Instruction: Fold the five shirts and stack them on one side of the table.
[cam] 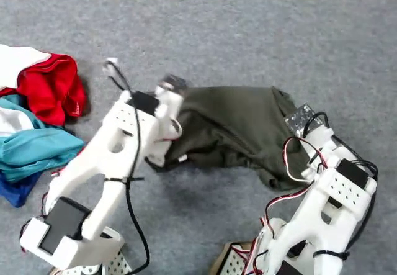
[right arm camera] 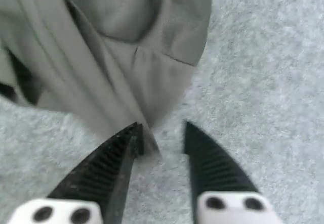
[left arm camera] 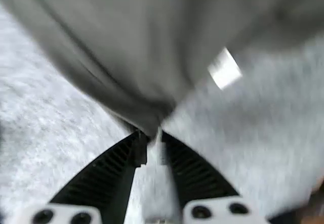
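An olive green shirt (cam: 239,123) lies crumpled in the middle of the grey table. At its left edge, my left gripper (left arm camera: 153,142) is shut on a pinch of the green fabric (left arm camera: 142,57), with a white tag (left arm camera: 224,68) nearby. By the shirt's right edge, my right gripper (right arm camera: 162,133) is open just above the table. One fingertip (right arm camera: 134,133) touches the shirt's hem (right arm camera: 126,82), and the other is over bare table. A pile of other shirts sits at the far left: red (cam: 53,89), white (cam: 15,61), teal (cam: 34,148) and blue (cam: 15,188).
The table (cam: 248,33) is covered in grey carpet-like cloth, with free room behind and in front of the green shirt. The arms' bases (cam: 74,250) stand at the near edge.
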### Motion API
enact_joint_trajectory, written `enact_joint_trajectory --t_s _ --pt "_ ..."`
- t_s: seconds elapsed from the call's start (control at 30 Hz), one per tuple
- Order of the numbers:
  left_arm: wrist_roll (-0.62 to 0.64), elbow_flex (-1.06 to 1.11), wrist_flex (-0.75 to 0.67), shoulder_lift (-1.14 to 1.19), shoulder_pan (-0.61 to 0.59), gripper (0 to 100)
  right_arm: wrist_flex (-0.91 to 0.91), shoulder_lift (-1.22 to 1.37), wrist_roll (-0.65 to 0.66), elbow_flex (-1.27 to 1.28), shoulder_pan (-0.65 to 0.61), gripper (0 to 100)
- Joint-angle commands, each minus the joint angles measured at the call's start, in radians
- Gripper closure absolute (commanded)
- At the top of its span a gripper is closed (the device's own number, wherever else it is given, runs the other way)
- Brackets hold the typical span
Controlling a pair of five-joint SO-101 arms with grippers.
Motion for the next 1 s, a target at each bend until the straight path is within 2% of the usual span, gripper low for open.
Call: enact_joint_trajectory --t_s 0.0,0.07,0.3,0.4,0.47,0.53,0.67,0.8,0.97 --pt "-0.069 -0.052 0.080 -0.042 0.035 78 0.115 -0.031 0.058 -0.062 0.025 76.5" --pt "-0.107 -0.054 0.098 -0.045 0.009 74 0.166 -0.031 0.058 -0.104 0.027 75.1" --pt "-0.115 -0.221 0.172 -0.044 -0.193 74 0.210 -0.024 -0.054 -0.298 0.004 75.8" --pt "-0.074 -0.351 0.178 -0.036 -0.236 83 0.204 0.002 -0.123 -0.358 -0.117 84.1" --pt "0.005 -0.396 0.132 -0.021 -0.244 91 0.193 0.061 -0.190 -0.400 -0.219 87.5" --pt "0.058 -0.411 0.072 0.012 -0.245 96 0.172 0.145 -0.259 -0.450 -0.300 84.5" --pt "0.127 -0.430 0.026 0.125 -0.241 92 0.130 0.372 -0.385 -0.613 -0.361 75.5" --pt "0.198 -0.497 0.018 0.257 -0.244 87 0.133 0.627 -0.454 -0.820 -0.363 76.9" --pt "0.195 -0.569 0.026 0.367 -0.195 86 0.133 0.918 -0.520 -1.035 -0.366 76.7"
